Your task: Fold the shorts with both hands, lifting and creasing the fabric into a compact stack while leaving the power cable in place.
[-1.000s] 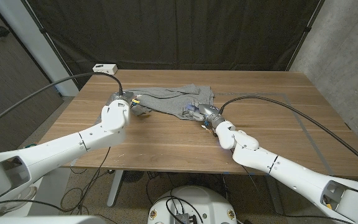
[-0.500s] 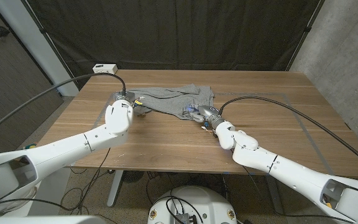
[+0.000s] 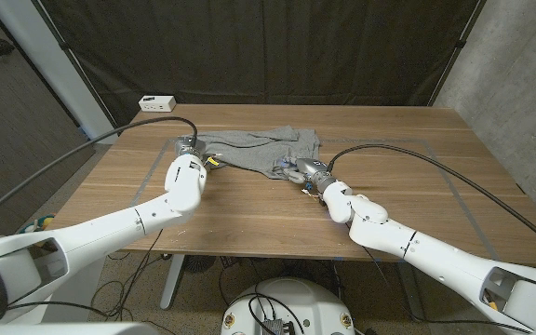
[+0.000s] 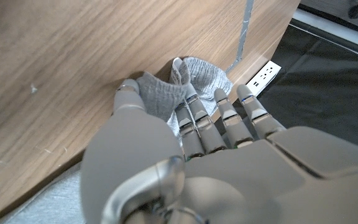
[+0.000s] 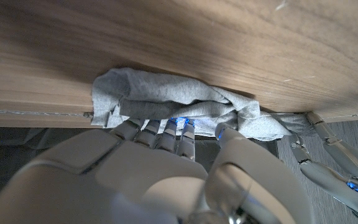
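Wooden table point(image 3: 249, 200) w/ gray shorts point(image 3: 259, 149) spread rumpled across the far middle, between both arms. Shorts look like light, soft knit: they'll drape and bunch, not hold a crease alone, so best taken at corners/hem edges and pulled taut before laying over. Left hand point(image 3: 186, 172) is at the shorts' left end; wrist view shows the fingers point(image 4: 197, 118) curled over a fabric corner w/ the thumb against it, still closing on the cloth. Right hand point(image 3: 307, 172) is at the right end, fingers point(image 5: 160, 130) open at the bunched edge, thumb alongside; not a hold yet either. White power strip point(image 3: 157, 101) sits at the far left corner, apart from the shorts.
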